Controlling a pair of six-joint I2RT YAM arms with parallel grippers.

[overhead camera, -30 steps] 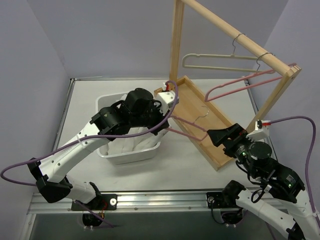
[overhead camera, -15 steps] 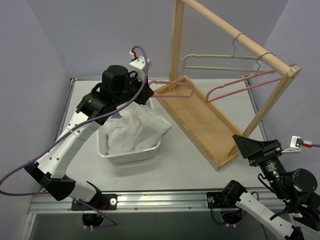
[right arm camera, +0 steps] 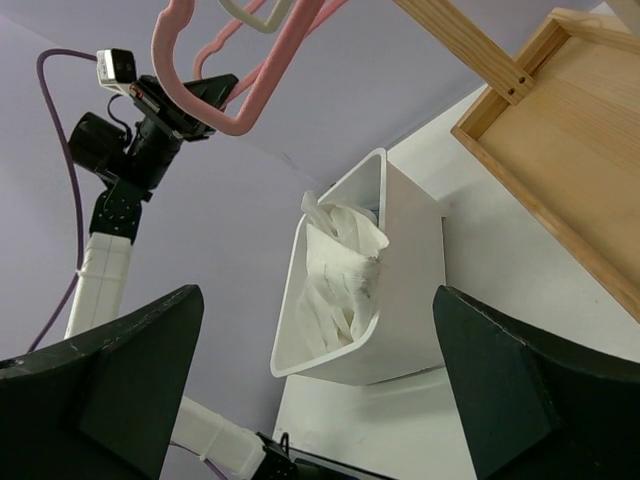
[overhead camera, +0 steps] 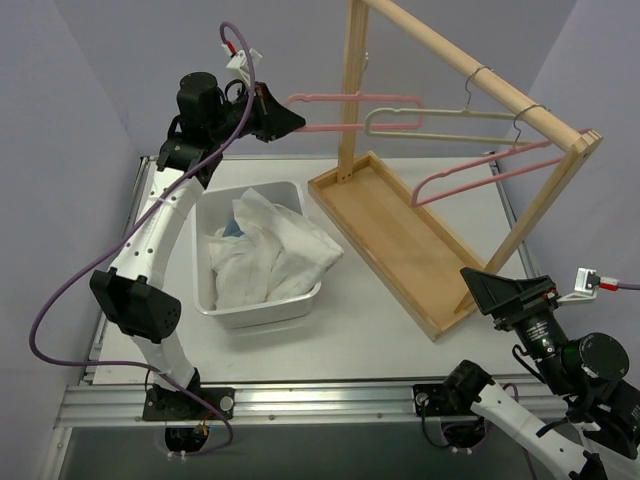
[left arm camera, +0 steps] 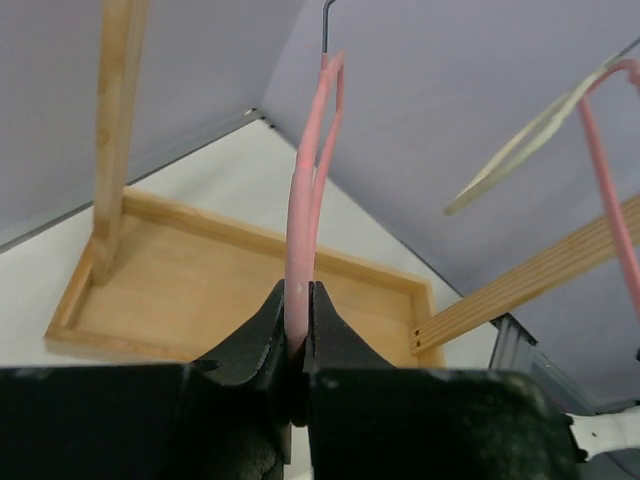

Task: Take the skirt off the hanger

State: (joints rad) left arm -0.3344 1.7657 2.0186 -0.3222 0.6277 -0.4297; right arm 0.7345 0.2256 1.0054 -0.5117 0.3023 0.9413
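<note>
The white skirt (overhead camera: 272, 250) lies crumpled in the white bin (overhead camera: 205, 210), off the hanger. My left gripper (overhead camera: 288, 120) is raised high at the back, shut on one end of the bare pink hanger (overhead camera: 350, 100), which points right toward the rack. In the left wrist view the jaws (left arm camera: 299, 297) pinch the pink hanger (left arm camera: 306, 200). My right gripper (overhead camera: 492, 292) stands open at the near right, holding nothing. The right wrist view shows its gripper (right arm camera: 318, 300) wide open, with the skirt (right arm camera: 345, 270) in the bin (right arm camera: 412, 265) beyond it.
A wooden rack stands at the right, with a tray base (overhead camera: 400, 235) and a slanted top rail (overhead camera: 480, 75). A cream hanger (overhead camera: 440, 115) and another pink hanger (overhead camera: 480, 170) hang from the rail. The rack's post (overhead camera: 352, 90) rises just behind the held hanger.
My left arm has lifted the pink hanger from over the bin up and back toward the rack; the skirt stayed in the bin. My right arm stayed at the near right.
</note>
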